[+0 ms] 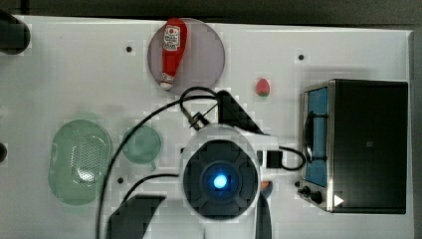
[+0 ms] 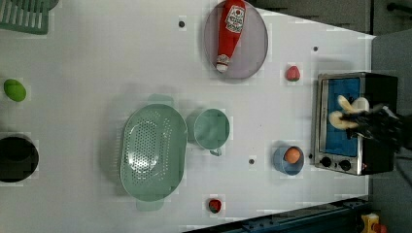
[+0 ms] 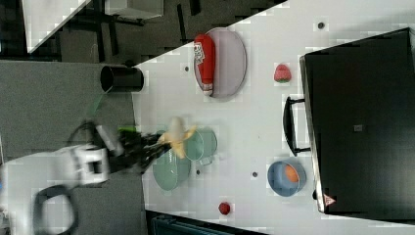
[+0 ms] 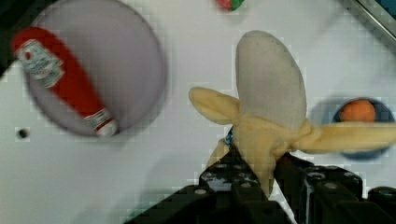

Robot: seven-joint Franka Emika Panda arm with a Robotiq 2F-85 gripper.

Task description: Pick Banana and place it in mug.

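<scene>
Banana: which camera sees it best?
The wrist view: the banana looms large, peel flaps spread, clamped in the end effector. The left view and right view show it small, held aloft.

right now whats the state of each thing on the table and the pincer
banana: half peeled, held in the air by the pincer
pincer: shut on the banana's lower end
mug: upright, empty
basket: upright, empty
ketchup bottle: lying flat on the plate
plate: flat, bearing the bottle
blue bowl: upright, orange ball inside
toaster oven: door closed
</scene>
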